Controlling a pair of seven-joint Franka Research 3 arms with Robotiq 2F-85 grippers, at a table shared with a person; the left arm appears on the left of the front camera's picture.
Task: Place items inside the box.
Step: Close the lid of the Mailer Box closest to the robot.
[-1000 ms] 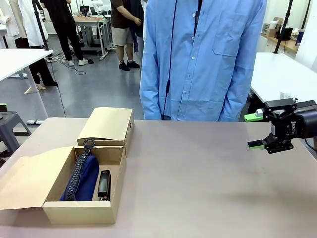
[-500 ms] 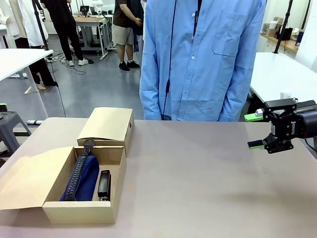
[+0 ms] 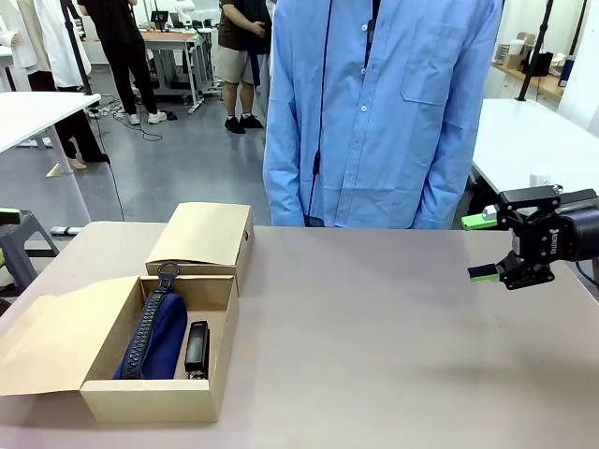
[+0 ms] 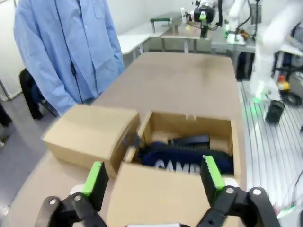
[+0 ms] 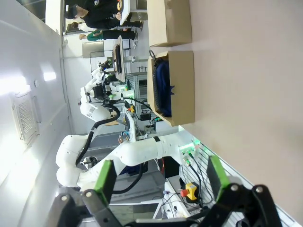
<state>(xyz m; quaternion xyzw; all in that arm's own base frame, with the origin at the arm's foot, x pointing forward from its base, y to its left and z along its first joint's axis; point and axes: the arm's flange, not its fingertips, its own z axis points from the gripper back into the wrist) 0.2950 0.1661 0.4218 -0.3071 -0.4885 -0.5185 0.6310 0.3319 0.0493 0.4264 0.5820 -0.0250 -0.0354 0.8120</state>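
Directly ahead of left end effector [image 4: 154,182], fingers apart: open brown cardboard box [image 4: 189,126] holding navy zip pouch [image 4: 189,161] and black stapler [image 4: 189,140].

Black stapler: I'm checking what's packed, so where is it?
In the front view the black stapler lies inside the open cardboard box at the table's left, just right of the navy pouch.

Navy pouch [image 4: 187,158] print in left wrist view cut by box [image 4: 189,124] near wall, reads "CAMP", rest hidden. Black stapler [image 3: 197,347] front end hidden behind box front wall in front view. Open flap [image 3: 56,332] cut off at picture's left edge. Left wrist view motion-blurred; closed box [image 4: 87,132] edges soft. Left gripper [image 4: 154,177] fingers [image 4: 96,177] cut at bottom edge.
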